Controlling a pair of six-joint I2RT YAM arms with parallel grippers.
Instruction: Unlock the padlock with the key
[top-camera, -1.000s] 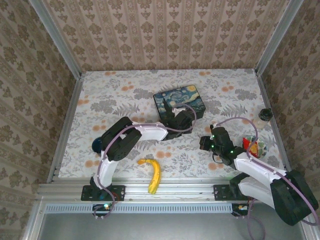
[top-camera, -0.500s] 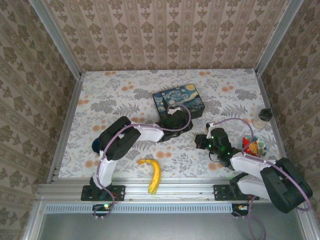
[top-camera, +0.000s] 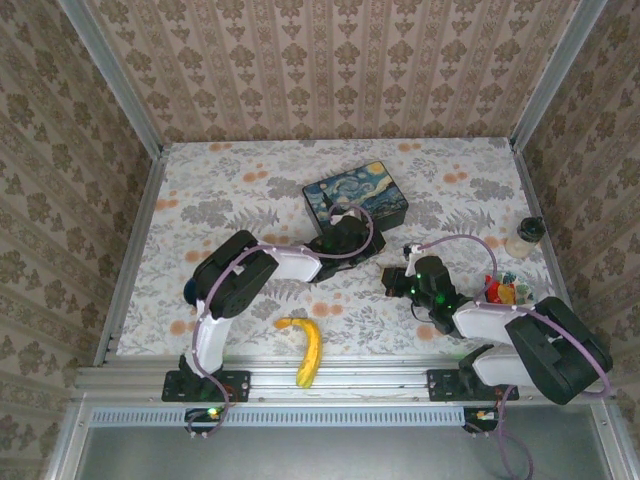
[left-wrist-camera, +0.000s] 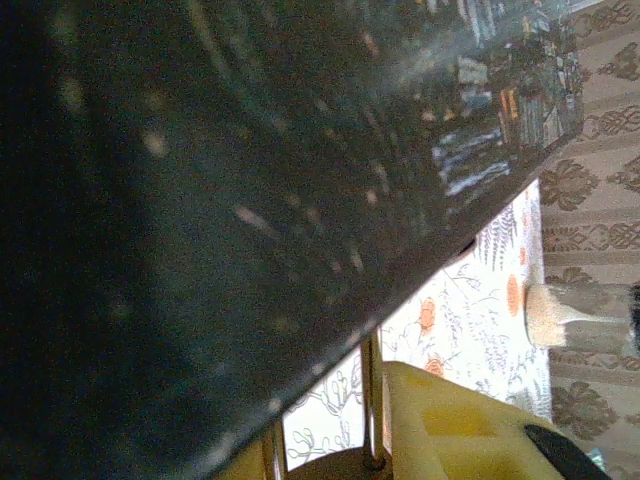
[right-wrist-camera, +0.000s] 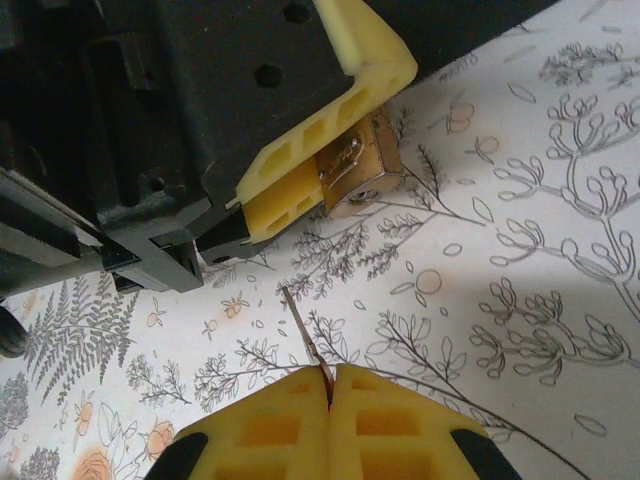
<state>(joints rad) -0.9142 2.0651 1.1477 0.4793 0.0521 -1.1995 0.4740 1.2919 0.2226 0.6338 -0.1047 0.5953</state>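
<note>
Left hand (right-wrist-camera: 345, 145) closed partway on the padlock (right-wrist-camera: 358, 172), brass body pinched between the yellow fingers (right-wrist-camera: 285, 200) just above the floral desk (right-wrist-camera: 520, 250). In the right wrist view, keyhole end of the body faces down-right, out of the fingers. Long axis runs up-left to down-right there, shackle end hidden behind the fingers. In the left wrist view, thin silvery shackle (left-wrist-camera: 371, 400) rises straight toward the edge of the starry-night tin box (top-camera: 355, 195), which stands just beyond. Cannot tell whether shackle and tin touch.

Right hand (right-wrist-camera: 327, 375) fully closed on the key (right-wrist-camera: 303, 335). Only a thin blade seen edge-on, sticking out between the fingertips. Blade points up-left, tip near the padlock but apart from it, aimed left of the keyhole end.

Seen from above, both hands meet mid-desk in front of the tin. Banana (top-camera: 308, 350) at the near edge, well apart.
</note>
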